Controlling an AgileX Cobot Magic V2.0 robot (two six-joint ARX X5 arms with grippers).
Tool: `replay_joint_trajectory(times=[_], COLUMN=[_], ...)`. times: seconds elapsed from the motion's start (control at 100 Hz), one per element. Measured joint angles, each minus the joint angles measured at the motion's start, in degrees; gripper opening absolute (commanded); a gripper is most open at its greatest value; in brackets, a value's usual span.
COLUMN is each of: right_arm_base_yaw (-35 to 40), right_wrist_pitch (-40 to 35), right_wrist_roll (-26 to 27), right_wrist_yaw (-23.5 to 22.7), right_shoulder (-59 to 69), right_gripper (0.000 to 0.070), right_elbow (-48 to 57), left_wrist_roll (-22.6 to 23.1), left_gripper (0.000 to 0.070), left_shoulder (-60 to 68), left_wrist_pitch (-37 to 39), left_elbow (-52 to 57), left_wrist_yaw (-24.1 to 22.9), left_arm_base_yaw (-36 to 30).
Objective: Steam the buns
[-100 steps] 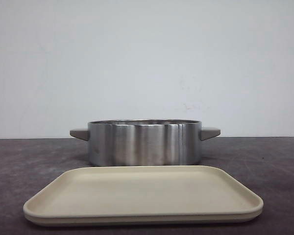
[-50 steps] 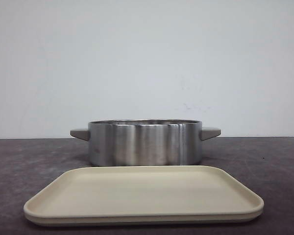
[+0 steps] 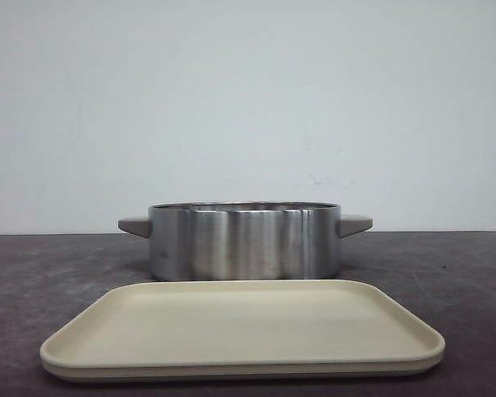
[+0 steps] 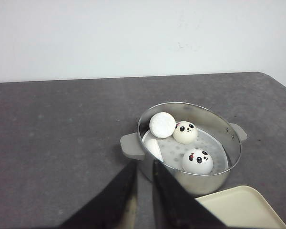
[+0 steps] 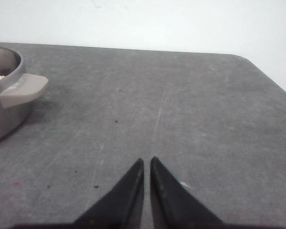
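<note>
Now all four buns sit inside the steel pot (image 4: 190, 143), on its perforated white insert. From my left wrist camera I can tell them apart. One bun (image 4: 185, 132) shows its panda face and rests near the middle of the pot. A second panda-faced bun (image 4: 197, 161) lies against the pot wall closest to the cream tray (image 4: 243, 210). A third bun (image 4: 162, 125) is tipped so that only its plain round underside shows, and it touches the first one. A fourth bun (image 4: 153, 148) is half hidden behind the pot rim, beside the grey handle (image 4: 132, 146).

My left tool (image 4: 144, 183) hangs above the dark table (image 4: 62, 133), just outside the pot on the side of that handle. Its two black fingers stand close together with only a narrow gap, and nothing is between them.

My right tool (image 5: 146, 179) is over bare table, well apart from the pot's other handle (image 5: 21, 89). Its fingers meet almost tip to tip, closed on nothing.

From the front camera, the pot (image 3: 245, 240) stands behind the tray (image 3: 241, 329), and the tray lies flat on the table just in front of it. Neither of my tools shows in that view, and the pot wall hides the buns there.
</note>
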Motion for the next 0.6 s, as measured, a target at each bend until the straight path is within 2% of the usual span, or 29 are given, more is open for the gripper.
replay_joint_trajectory(times=[0.6], right_arm_base_yaw=[0.0], right_wrist_pitch=[0.0], right_wrist_roll=[-0.37], right_wrist_yaw=[0.0], right_shoulder=[0.0], right_gripper=[0.0017], right_elbow=[0.0], left_wrist_roll=[0.0], left_gripper=[0.0017], left_shoulder=[-0.02], left_wrist_pitch=[0.0], left_elbow=[0.0], left_wrist_yaw=[0.0], left_arm_base_yaw=[-0.02])
